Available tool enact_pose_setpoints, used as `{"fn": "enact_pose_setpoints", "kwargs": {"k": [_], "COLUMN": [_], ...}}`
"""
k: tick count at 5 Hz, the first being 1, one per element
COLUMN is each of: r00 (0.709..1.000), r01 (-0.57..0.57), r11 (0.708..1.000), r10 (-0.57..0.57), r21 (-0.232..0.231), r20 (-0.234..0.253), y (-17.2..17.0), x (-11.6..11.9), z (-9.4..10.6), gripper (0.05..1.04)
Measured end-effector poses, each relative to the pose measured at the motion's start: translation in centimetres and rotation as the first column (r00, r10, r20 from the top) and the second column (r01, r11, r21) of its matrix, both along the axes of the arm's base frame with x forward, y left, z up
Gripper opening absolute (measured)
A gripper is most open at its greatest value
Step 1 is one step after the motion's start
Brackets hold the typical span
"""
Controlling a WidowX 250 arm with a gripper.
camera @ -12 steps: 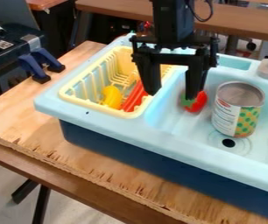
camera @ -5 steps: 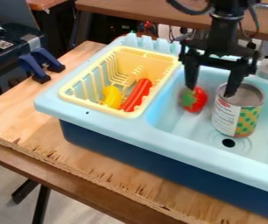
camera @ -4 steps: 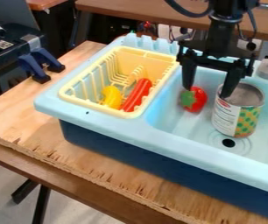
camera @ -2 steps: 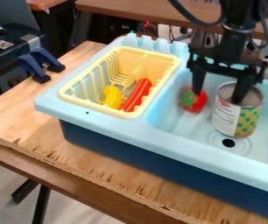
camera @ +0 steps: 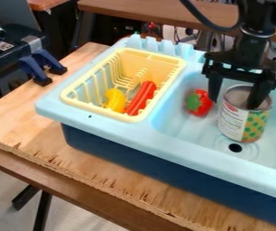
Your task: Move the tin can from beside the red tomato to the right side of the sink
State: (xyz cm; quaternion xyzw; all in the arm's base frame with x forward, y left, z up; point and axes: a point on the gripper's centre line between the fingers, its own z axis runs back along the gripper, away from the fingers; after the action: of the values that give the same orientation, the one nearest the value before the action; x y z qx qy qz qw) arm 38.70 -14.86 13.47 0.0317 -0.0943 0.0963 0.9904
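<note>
While the gripper (camera: 234,101), fingers spread, is shifting farther from the basket (camera: 128,118), it is seemingly lining up with the can (camera: 240,122), which is standing well apart from the basket.

Counted up: one black tool (camera: 234,104), with two fingers (camera: 258,94); one can (camera: 232,122); one rack (camera: 164,58); one sink (camera: 110,131), with one drain hole (camera: 235,147). Toys, three in all: one yellow toy (camera: 114,99), one plain red toy (camera: 141,97) and one red-and-green toy (camera: 204,103). Also two blue clamps (camera: 31,67) and one light wooden surface (camera: 23,113).
</note>
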Motion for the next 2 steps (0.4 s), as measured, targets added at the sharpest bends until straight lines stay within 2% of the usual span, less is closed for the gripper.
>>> {"fn": "enact_pose_setpoints", "kwargs": {"k": [1,2], "r00": [1.000,1.000], "r01": [-0.005,0.007], "r11": [1.000,0.998], "r10": [0.005,-0.006], "r21": [-0.006,-0.068], "r20": [0.008,0.017], "y": [-0.7,-2.4], "x": [0.4,0.3], "z": [-0.2,-0.6], "gripper": [0.993,0.993]}}
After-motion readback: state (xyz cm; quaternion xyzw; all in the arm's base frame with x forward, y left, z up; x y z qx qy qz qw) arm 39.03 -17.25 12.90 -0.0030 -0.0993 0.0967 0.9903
